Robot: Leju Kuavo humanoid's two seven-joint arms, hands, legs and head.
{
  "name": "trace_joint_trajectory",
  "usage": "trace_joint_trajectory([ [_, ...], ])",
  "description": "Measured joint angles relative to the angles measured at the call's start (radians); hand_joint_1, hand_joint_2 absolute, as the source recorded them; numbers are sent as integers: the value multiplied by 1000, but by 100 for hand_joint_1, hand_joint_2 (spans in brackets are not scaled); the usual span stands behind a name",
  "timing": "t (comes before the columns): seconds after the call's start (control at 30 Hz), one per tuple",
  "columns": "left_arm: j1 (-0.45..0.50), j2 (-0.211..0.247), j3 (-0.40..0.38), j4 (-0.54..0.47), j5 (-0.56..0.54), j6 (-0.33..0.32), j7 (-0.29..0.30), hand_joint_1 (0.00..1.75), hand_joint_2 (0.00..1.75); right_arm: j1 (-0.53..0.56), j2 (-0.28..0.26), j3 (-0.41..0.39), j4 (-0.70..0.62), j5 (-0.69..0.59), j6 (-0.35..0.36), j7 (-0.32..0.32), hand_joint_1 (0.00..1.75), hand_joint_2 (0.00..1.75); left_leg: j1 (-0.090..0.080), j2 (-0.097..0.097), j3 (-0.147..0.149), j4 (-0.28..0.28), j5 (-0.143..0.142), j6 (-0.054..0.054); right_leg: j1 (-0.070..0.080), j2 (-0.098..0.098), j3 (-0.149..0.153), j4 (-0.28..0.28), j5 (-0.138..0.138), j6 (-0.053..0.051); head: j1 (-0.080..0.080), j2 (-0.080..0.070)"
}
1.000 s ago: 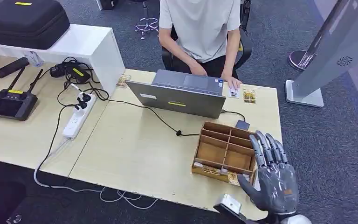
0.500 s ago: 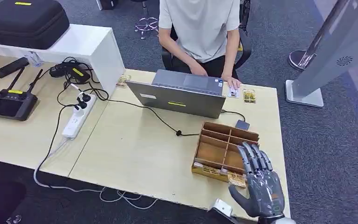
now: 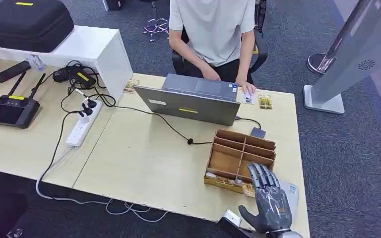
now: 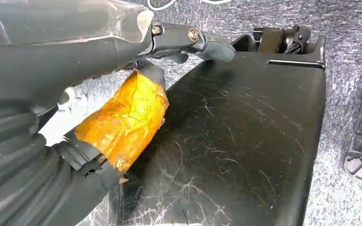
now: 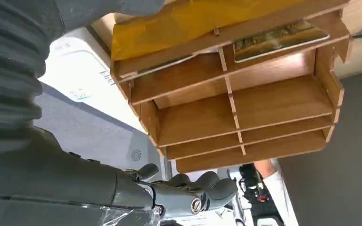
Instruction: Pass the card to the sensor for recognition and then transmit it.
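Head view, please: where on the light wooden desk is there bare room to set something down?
The widest bare patch lies between the power strip, the laptop and the wooden organizer, running to the desk's near edge. It is crowded around the right hand by the organizer, and behind the laptop, where cards and a person's hand lie.

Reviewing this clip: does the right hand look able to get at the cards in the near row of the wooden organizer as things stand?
Probably yes. The right hand hovers open right over the wooden organizer's near-right corner, where the cards lie exposed with nothing covering them.
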Motion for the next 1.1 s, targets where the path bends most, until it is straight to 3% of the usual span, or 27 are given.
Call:
trace_joint_trajectory([
  [0.33,0,0,-3,0,-3,-7,-6,0,175,-20,23,-23,59,-9,-13,-14,0,175,0,0,0,0,0,0,0,0,0,0,0,0,0,0],
  [0.57,-2,0,-11,0,-4,-13,-12,0,175,-32,50,-42,95,14,-60,-24,0,175,0,0,0,0,0,0,0,0,0,0,0,0,0,0],
  [1.1,-3,-2,-19,0,-7,-18,-13,0,175,-49,83,-76,174,28,-74,-26,0,175,0,0,0,0,0,0,0,0,0,0,0,0,0,0],
])
